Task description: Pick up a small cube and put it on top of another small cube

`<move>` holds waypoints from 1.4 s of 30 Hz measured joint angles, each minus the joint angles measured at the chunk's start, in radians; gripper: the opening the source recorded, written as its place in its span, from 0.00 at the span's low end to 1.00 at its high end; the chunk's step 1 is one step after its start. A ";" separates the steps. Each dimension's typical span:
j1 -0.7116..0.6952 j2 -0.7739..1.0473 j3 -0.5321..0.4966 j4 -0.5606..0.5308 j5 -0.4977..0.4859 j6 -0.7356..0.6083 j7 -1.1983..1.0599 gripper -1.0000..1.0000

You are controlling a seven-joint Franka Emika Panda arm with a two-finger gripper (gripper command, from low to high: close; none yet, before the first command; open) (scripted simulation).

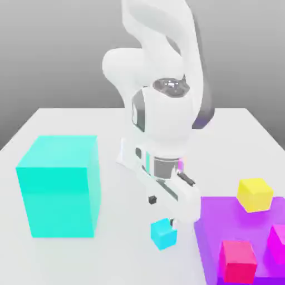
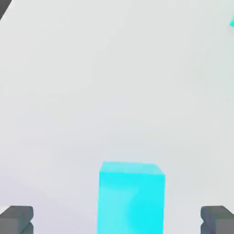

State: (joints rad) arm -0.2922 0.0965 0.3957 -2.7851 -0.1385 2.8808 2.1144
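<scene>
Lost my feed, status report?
Gripper open, straddling small cyan cube. Not gripped yet. Yellow cube on purple mat, top clear.

Four small cubes [image 1: 164,234] (one big block [image 1: 58,186])

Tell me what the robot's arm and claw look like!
The arm is smooth, shiny white, made of chunky rounded parts joined by dark grey bands, with a round silver-grey cap on one joint. Its claw has a white body and two dark grey, blocky fingertips.
</scene>
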 joint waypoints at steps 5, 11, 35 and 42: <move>0.067 0.100 -0.094 0.023 -0.120 0.073 0.098 0.50; 0.214 0.219 -0.271 0.048 -0.242 0.165 0.189 0.00; 0.167 -0.120 -0.008 0.061 0.074 -0.180 -0.071 0.00; 0.373 -0.289 0.076 0.198 0.239 -0.469 -0.230 0.00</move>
State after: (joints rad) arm 0.0804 -0.1922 0.4720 -2.5871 0.1005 2.4116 1.8842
